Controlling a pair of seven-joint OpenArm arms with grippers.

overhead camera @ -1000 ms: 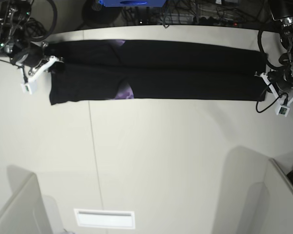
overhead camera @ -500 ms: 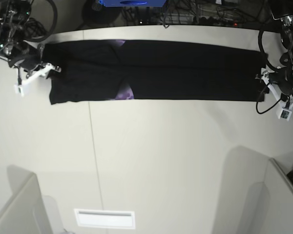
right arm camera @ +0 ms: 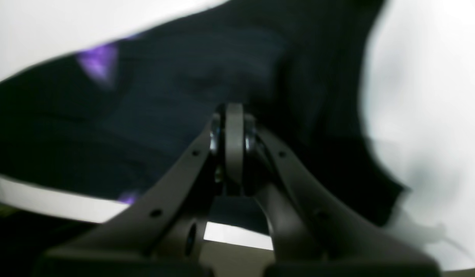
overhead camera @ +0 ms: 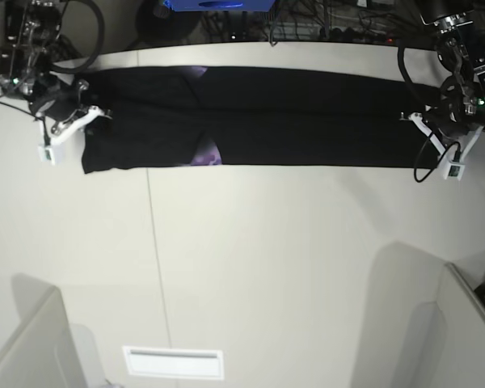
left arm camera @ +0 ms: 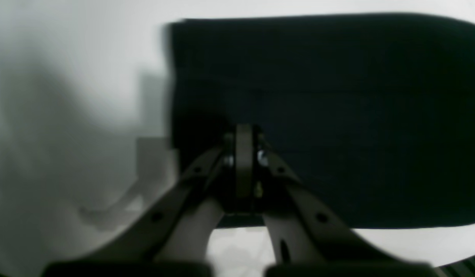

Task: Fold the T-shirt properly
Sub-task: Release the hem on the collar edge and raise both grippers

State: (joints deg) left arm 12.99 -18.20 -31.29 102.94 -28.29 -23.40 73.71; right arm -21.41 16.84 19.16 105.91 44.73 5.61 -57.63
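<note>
The black T-shirt (overhead camera: 307, 117) lies folded into a long narrow strip across the far side of the table, with a bit of purple print (overhead camera: 206, 153) showing near its left third. My left gripper (overhead camera: 425, 126) is at the strip's right end. In the left wrist view it (left arm camera: 244, 132) is shut, with its tips over the black cloth (left arm camera: 337, 96) near the cloth's edge. My right gripper (overhead camera: 95, 114) is at the strip's left end. In the right wrist view it (right arm camera: 233, 111) is shut over the cloth (right arm camera: 164, 96), near a purple patch (right arm camera: 99, 61). I see no cloth between either pair of jaws.
Cables and a blue box (overhead camera: 214, 4) lie beyond the table's far edge. A white flat plate (overhead camera: 174, 362) sits near the front edge. Grey panels stand at the front left (overhead camera: 32, 347) and front right (overhead camera: 461, 323). A seam (overhead camera: 158, 267) runs across the tabletop.
Both grippers have moved inward, from just off the strip's ends to over its ends. The T-shirt has kept its shape and place.
</note>
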